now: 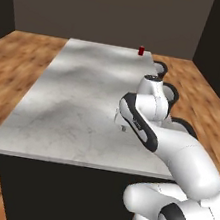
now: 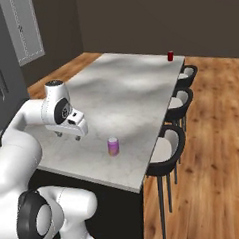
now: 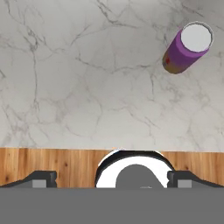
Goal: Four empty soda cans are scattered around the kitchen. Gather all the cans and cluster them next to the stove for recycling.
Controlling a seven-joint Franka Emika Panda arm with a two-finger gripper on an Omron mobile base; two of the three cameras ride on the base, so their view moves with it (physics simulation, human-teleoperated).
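A purple-pink soda can [image 2: 113, 146] with an orange base stands upright on the marble island counter [image 2: 125, 91], near its front right edge. In the hand view this can [image 3: 187, 47] sits at the upper right, seen from above. A red soda can [image 2: 170, 56] stands at the counter's far corner, also seen as a small red can [image 1: 141, 50] in the left base view. My gripper [image 2: 68, 136] hovers open above the counter, left of the purple can and apart from it, with nothing between its fingertips [image 3: 41, 177]. The stove is out of view.
Three black stools [image 2: 169, 146] line the island's right side, and part of my own arm shows below the counter edge in the hand view. Wooden floor [image 2: 212, 136] surrounds the island. Grey cabinets [image 2: 23, 27] stand at the far left.
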